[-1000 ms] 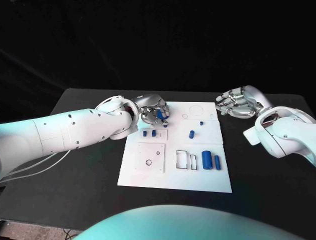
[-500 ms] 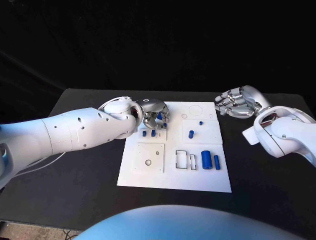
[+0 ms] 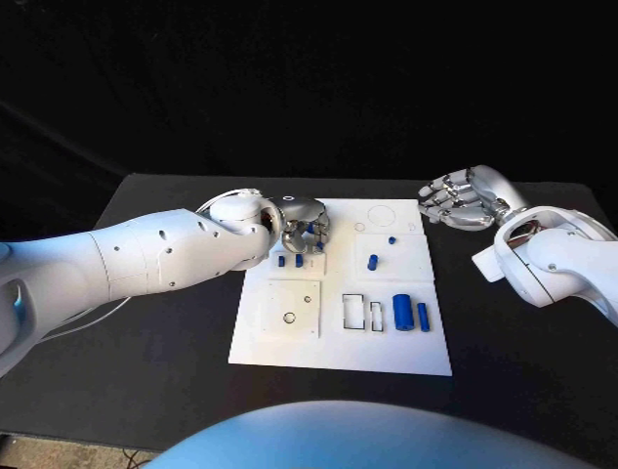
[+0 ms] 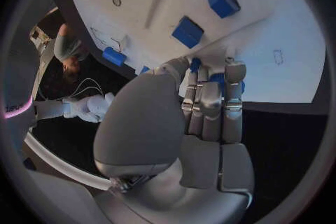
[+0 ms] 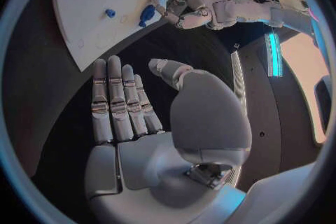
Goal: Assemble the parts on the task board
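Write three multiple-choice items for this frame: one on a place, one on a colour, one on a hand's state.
1. Where is the left hand?
A. over the far left part of the white board
B. off the table
C. at the board's near edge

2. What colour are the small parts, such as the large cylinder?
A. red
B. blue
C. yellow

3. How is the right hand?
A. holding a part
B. pressing on the board
C. holding nothing, fingers straight

Answers: 1 A, the head view shows it above the board's far left corner area. 2 B, every loose part on the board is blue. 3 C, the right wrist view shows an empty palm over the black table.
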Controlling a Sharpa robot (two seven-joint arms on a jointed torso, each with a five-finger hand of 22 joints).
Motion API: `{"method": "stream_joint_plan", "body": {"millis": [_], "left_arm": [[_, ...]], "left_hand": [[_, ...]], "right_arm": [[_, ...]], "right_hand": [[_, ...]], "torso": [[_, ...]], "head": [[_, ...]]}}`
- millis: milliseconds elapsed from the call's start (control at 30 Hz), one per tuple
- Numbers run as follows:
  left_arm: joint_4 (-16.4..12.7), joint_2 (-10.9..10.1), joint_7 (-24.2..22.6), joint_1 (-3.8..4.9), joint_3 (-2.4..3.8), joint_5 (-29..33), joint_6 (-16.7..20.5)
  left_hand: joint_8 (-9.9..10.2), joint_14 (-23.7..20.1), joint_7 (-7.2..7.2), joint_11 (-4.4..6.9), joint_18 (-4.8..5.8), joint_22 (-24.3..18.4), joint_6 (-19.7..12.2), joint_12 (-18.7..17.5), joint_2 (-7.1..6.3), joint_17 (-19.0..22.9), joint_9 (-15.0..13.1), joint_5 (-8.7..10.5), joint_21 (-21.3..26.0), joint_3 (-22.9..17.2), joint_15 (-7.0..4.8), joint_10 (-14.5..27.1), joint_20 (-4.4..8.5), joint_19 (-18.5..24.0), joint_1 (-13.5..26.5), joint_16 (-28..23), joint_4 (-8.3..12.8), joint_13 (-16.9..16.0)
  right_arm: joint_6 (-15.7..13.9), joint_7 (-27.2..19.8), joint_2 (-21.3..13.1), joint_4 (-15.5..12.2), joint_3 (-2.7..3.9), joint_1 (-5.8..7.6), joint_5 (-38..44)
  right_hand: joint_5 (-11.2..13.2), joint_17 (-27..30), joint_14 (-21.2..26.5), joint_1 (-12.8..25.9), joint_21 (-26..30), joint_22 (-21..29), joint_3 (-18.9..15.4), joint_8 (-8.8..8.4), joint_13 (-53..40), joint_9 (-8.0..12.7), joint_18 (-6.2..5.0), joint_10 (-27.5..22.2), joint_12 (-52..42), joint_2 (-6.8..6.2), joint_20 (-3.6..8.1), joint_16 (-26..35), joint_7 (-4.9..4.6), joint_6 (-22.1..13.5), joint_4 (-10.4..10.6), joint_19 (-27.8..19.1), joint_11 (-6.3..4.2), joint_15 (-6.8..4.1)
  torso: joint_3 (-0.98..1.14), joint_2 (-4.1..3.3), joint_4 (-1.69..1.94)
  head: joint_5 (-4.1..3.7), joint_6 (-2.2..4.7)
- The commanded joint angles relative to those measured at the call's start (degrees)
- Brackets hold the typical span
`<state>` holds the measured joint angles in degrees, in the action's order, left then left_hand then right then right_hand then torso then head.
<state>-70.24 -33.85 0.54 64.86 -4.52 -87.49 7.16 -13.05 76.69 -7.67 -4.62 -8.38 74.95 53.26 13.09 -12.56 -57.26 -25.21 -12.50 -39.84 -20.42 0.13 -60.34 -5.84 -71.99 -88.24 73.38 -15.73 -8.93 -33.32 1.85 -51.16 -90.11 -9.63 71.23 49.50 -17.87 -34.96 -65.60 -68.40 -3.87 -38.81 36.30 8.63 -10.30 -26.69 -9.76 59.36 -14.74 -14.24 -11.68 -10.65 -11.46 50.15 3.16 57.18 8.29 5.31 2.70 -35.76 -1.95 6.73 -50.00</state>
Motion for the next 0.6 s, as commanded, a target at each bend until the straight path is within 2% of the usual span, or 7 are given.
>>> {"method": "stream_joint_plan", "body": {"millis": [33,600], "left_arm": [[0.10,0.27,1.04,0.00,0.05,-0.28,-0.85],[0.31,0.54,1.53,0.03,0.12,0.76,-0.49]], "left_hand": [[0.28,0.35,0.03,-0.09,0.70,4.74,-0.07,-0.39,-0.28,-0.04,0.07,0.43,-0.81,-0.75,0.08,-0.47,-0.18,-0.51,-0.29,0.42,0.05,0.11],[0.18,1.79,0.54,0.49,1.10,5.46,1.25,-0.39,-0.51,-1.59,-0.46,2.89,-6.28,-6.77,-0.07,-3.46,-0.23,-1.32,0.34,3.09,2.59,0.34]], "right_arm": [[-0.29,-0.29,0.11,0.00,0.01,-0.05,1.24],[-0.22,-0.23,0.29,0.06,0.01,-0.07,1.25]], "right_hand": [[-0.13,0.01,0.42,-0.33,-0.02,0.08,-0.06,0.13,0.05,0.07,-0.52,-0.42,0.27,0.01,-0.06,0.22,-0.42,0.03,-0.37,-0.42,0.14,0.12],[-0.21,0.01,0.41,-0.31,-0.03,0.10,-0.05,0.15,0.08,0.08,-0.52,-0.39,0.27,0.04,-0.06,0.23,-0.41,0.05,-0.36,-0.43,0.14,0.12]], "torso": [[0.00,0.03,0.00],[0.02,0.02,0.03]], "head": [[-0.03,0.00],[0.03,0.00]]}}
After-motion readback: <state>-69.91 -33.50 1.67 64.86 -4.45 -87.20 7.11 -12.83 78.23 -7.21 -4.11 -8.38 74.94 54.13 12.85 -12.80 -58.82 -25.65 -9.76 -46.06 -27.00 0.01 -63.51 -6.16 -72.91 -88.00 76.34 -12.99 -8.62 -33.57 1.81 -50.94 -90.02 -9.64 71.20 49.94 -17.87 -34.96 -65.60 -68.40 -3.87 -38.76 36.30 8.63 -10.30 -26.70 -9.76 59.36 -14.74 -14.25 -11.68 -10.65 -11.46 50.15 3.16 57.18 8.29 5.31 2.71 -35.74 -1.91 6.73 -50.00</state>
